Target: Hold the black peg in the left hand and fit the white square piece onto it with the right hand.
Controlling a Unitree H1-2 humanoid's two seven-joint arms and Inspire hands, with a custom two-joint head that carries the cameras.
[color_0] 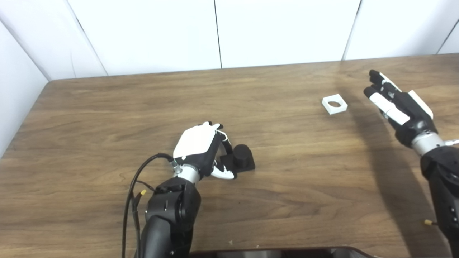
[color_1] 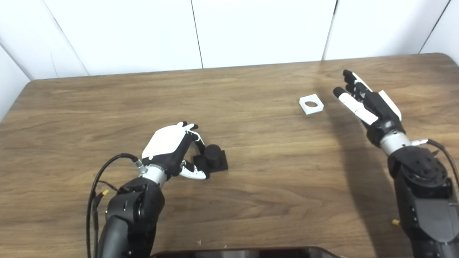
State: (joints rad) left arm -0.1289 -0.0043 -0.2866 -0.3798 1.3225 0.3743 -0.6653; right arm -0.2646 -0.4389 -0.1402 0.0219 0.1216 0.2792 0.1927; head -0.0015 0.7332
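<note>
Left eye view: my left hand (color_0: pixel 200 150) curls around the black peg (color_0: pixel 241 157) mid-desk to steady it, grip unclear; right hand (color_0: pixel 398 104) open, empty, beside the white square piece (color_0: pixel 334 104) near the desk's far edge.

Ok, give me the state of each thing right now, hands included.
Black peg on its square base: upright on the wooden table, not lifted.
White square piece with round hole: flat on table, untouched.
Left hand: fingers curled around peg base, grip unclear.
Right hand: open, beside white piece.
</note>
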